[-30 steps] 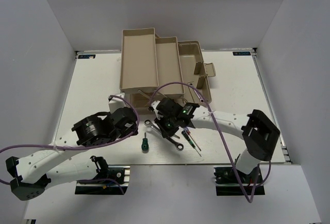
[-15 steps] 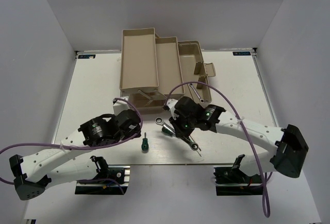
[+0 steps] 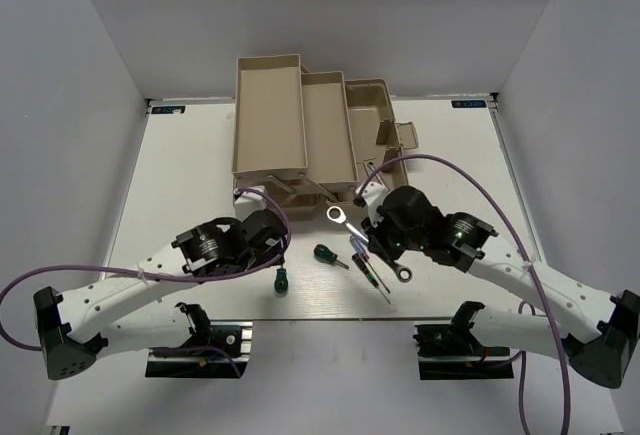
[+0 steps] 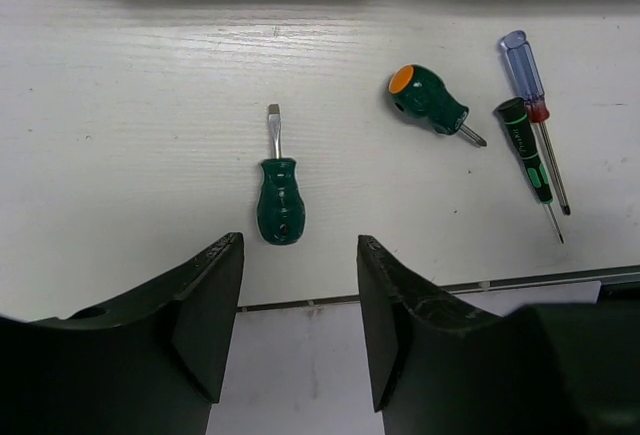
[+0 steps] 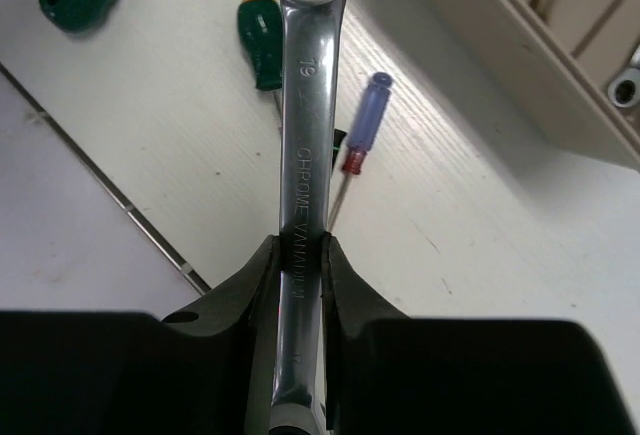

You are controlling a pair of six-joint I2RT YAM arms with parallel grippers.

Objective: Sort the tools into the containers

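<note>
Top view: your right gripper [image 3: 374,242] holds a silver wrench [image 3: 338,215] near the near edge; toolbox [image 3: 300,125] at far edge
Left wrist: your left gripper [image 4: 300,255] is wide, green screwdriver [image 4: 280,203] lies just beyond it, by the near edge
Right wrist: the silver wrench [image 5: 305,135] sits pinched between both jaws

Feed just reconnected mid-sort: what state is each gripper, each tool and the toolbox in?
Right gripper: shut on the wrench.
Left gripper: open, above the flat-blade screwdriver.
Wrench: clamped by its shaft.
Flat-blade screwdriver: lying loose.
Orange-capped screwdriver: lying loose.
Purple screwdriver: lying loose.
Thin dark screwdriver: lying loose.
Toolbox: open, trays spread out.
</note>
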